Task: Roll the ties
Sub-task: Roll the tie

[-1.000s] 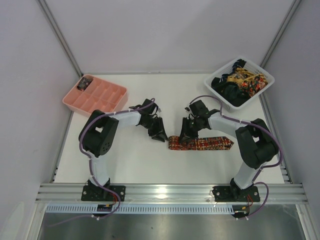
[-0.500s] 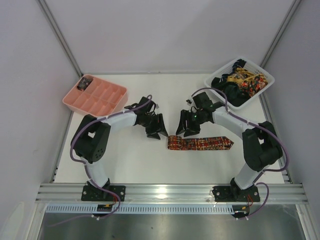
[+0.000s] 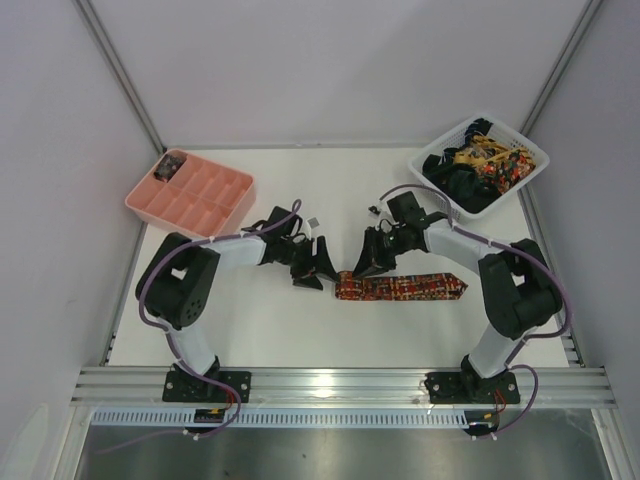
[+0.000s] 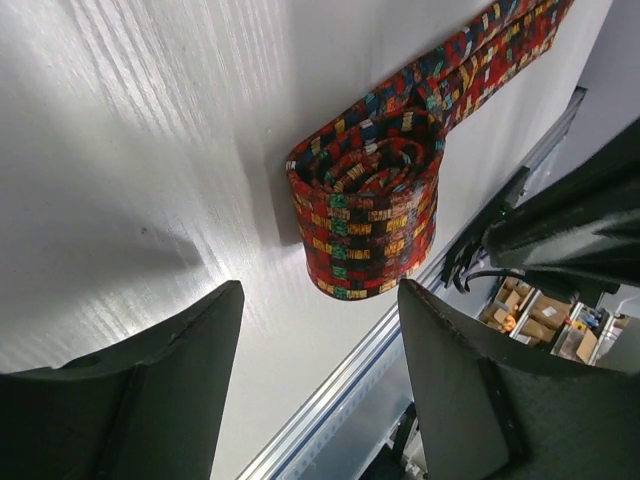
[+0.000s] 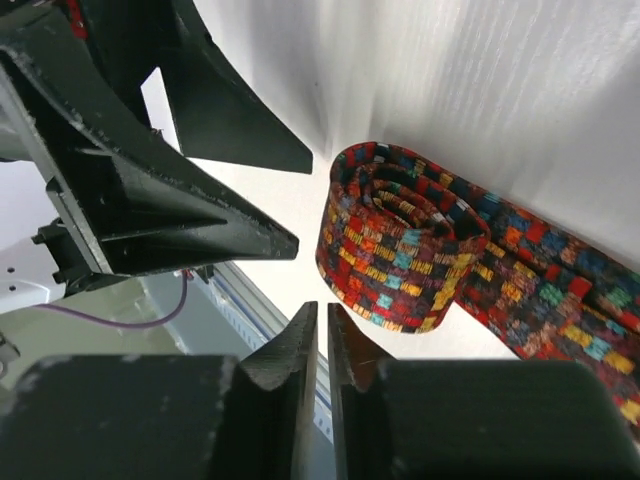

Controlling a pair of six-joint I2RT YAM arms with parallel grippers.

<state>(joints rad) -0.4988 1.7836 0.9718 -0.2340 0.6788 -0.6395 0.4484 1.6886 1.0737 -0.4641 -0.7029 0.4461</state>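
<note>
Both grippers are standing higher above the table than a second ago. The left gripper [image 3: 318, 270] has lifted a little, and its jaws have spread. The right gripper [image 3: 365, 268] has risen, with hardly any shift sideways.

Task item: one tie, patterned in red, orange, yellow and black blocks, is lying on the table [image 3: 270, 320] between the two arms. Its left end is wound into a roll [image 4: 370, 200] resting on the table with its spiral showing. The remainder is running flat to the right and ending in a point.

Left gripper: jaws are standing wide apart, holding nothing. In the left wrist view the roll is sitting just ahead of the gap, clear of both fingers [image 4: 150, 380].

Right gripper: the fingers [image 5: 285, 360] are showing only a thin slit between them and nothing is caught there. The tips are hovering beside the roll. From these views I cannot tell whether they are touching it.

Containers:
- The basket [image 3: 533, 168], white lattice, is sitting at the far right corner. It is holding a loose heap of ties [image 3: 480, 165], some plain dark, some yellow and red patterned.
- The tray [image 3: 175, 214], pink with many compartments, is sitting at the far left. Its far-left compartment is holding a small dark bundle [image 3: 170, 166], too small to identify.
</note>
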